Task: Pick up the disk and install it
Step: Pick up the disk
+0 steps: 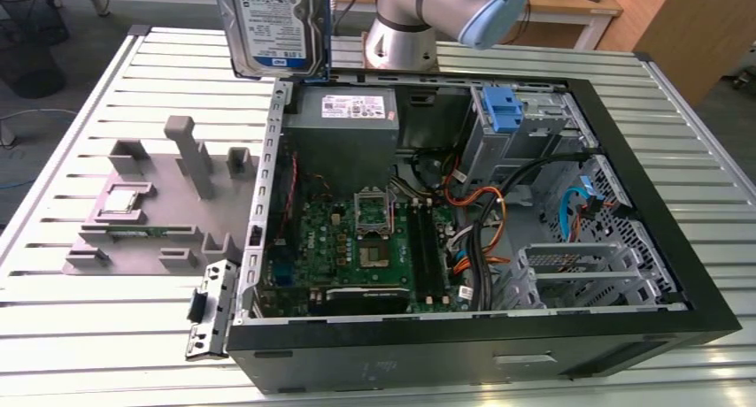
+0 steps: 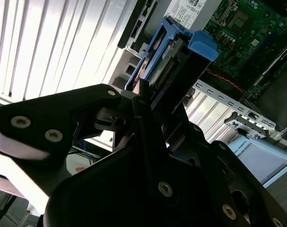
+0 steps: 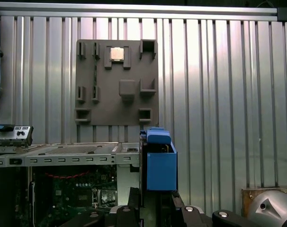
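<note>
hand (image 2: pixel 144 98) clamped on disk (image 1: pixel 280 26) | disk hangs on edge, label showing, above the open computer case (image 1: pixel 473 336) rear corner, off the counter (image 1: pixel 95 336) | I judge it is held high to clear the case wall

Arm (image 1: pixel 402 37): in the exterior view, a silver joint housing set near upright. A pale blue end cap (image 1: pixel 490 13) sits on the exterior view's right of it. In the first wrist view a second rounded grey joint (image 3: pixel 270 210) lies close beside the tool.

Gripper (image 2: pixel 147 100): black bolted body, screw heads showing in the second wrist view. The fingers (image 2: pixel 143 92) reach away from the wrist cameras and are clamped on the near end of the disk (image 2: pixel 174 61). In the first wrist view the gripper (image 3: pixel 150 201) carries the disk edge-on, centred between the black finger bases. In the exterior view the disk hangs upright in the air — to the exterior view's left of the silver joint.
</note>
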Controlling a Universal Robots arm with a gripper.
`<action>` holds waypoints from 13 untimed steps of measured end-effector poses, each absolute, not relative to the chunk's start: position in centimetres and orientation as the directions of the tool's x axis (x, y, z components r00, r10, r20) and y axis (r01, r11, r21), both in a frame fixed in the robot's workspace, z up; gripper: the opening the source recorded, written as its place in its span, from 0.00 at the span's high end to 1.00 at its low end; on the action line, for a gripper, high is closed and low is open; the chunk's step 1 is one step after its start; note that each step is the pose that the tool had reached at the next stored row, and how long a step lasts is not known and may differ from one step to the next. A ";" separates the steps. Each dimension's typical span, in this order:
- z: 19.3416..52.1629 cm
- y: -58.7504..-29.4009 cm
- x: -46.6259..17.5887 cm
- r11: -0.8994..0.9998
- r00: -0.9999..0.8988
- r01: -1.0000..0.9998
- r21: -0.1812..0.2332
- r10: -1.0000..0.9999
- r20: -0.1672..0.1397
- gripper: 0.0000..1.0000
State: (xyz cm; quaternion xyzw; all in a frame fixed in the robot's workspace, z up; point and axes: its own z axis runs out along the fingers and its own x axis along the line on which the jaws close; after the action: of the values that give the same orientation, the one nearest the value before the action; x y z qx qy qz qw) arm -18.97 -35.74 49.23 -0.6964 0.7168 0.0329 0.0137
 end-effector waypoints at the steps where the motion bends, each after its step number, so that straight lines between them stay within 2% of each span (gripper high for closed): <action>1: 49.2 -35.7 -19.0 0.028 -0.030 -0.999 0.028 -0.997 -0.065 0.65; 13: 49.2 -35.7 -17.6 0.028 -0.030 -0.999 0.028 -0.997 -0.067 0.65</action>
State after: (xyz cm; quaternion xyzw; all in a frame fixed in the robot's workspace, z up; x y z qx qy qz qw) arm -17.63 -35.74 49.22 -0.6963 0.7168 0.0336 0.0143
